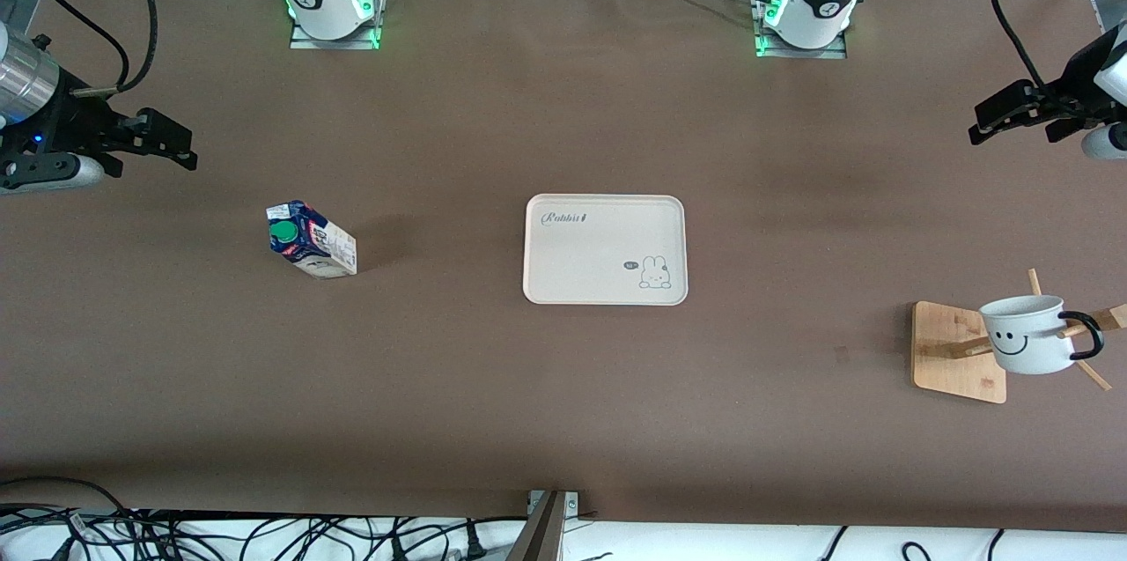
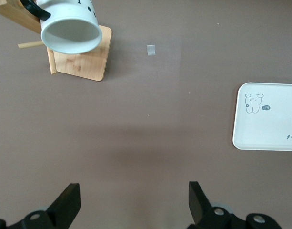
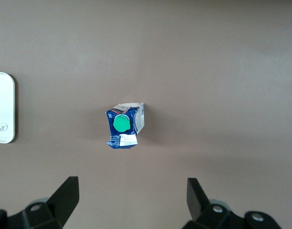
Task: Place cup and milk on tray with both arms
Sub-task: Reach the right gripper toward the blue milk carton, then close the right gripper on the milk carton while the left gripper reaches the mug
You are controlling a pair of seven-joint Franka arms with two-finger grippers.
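The cream tray (image 1: 599,254) lies flat in the middle of the table, with nothing on it. The milk (image 1: 310,242), a blue and white carton with a green cap, stands toward the right arm's end. The white smiley cup (image 1: 1026,334) hangs by its black handle on a peg of a wooden rack toward the left arm's end, nearer to the front camera than the tray. My right gripper (image 1: 180,145) hovers open over bare table, apart from the milk (image 3: 124,125). My left gripper (image 1: 977,125) hovers open, well apart from the cup (image 2: 72,28). Both hold nothing.
The rack's square wooden base (image 1: 946,350) sits under the cup, with thin pegs sticking out. A small pale patch (image 2: 151,50) marks the table beside the rack. Both arm bases stand along the table edge farthest from the front camera. Cables lie off the table's near edge.
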